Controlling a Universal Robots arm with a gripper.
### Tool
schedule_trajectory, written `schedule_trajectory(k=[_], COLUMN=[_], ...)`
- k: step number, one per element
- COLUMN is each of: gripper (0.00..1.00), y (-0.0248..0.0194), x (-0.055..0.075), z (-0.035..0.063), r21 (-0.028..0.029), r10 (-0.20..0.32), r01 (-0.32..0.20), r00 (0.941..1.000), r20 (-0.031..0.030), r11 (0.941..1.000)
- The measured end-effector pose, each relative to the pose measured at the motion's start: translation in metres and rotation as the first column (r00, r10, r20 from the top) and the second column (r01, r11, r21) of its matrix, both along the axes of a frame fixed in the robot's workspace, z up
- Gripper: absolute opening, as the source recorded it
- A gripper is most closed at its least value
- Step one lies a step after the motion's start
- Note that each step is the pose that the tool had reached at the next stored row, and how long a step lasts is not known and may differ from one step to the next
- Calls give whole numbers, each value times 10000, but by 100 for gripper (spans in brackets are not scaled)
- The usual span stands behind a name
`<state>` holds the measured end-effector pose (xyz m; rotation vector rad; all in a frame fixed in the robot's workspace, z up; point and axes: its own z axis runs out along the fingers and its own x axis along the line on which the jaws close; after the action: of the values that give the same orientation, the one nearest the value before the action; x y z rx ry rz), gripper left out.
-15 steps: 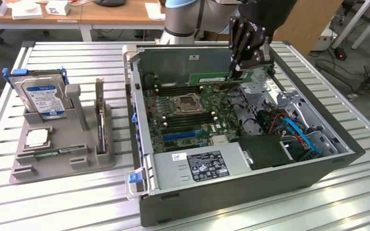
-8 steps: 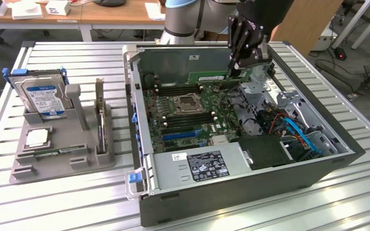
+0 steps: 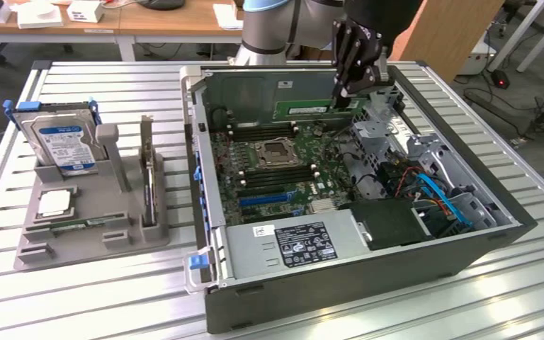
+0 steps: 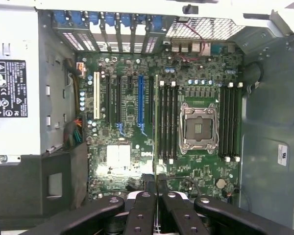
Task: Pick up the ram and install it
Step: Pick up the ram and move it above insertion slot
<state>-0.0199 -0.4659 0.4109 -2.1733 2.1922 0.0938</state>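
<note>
The table [image 3: 527, 283] carries one open case [image 3: 348, 290] and, on the exterior view's left, one grey rack [image 3: 93, 237]. One arm [image 3: 272, 28] reaches over the case from behind.

Inside the case lies one board [image 4: 206, 171], with one power supply [image 3: 291, 244] at the near end. The rack holds one drive [image 3: 61, 142] standing upright and one card [image 3: 146, 166] on edge beside it. A pale square chip [image 3: 54, 203] lies flat in front of the drive.

The picking up is done. The claw [image 3: 348, 95] is clenched on the ram [image 3: 305, 108], gripping it at one end so that the green stick juts out level towards the exterior view's left, above the case's far side and clear of the board. From the wrist, the ram [image 4: 156, 127] shows edge-on as a thin line running out from between the closed fingers [image 4: 146, 205]. It hangs over the gap between the expansion slots and the nearer bank of memory slots [image 4: 167, 122].

The install is left: the stick is not seated in any slot, and I judge it needs lining up with one before it goes down.

There is one socket [image 4: 198, 127], open and bare, with a bank of memory slots on each side. Each bank has four slots, as far as I can count, and all look unfilled.
</note>
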Motion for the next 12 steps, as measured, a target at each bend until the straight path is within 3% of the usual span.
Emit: schedule_trajectory(k=[12], gripper=[11], y=[235], x=[-6], z=[-15], r21=[0], r10=[-1], r01=[1], r00=[10000], r20=[0], r11=[10000])
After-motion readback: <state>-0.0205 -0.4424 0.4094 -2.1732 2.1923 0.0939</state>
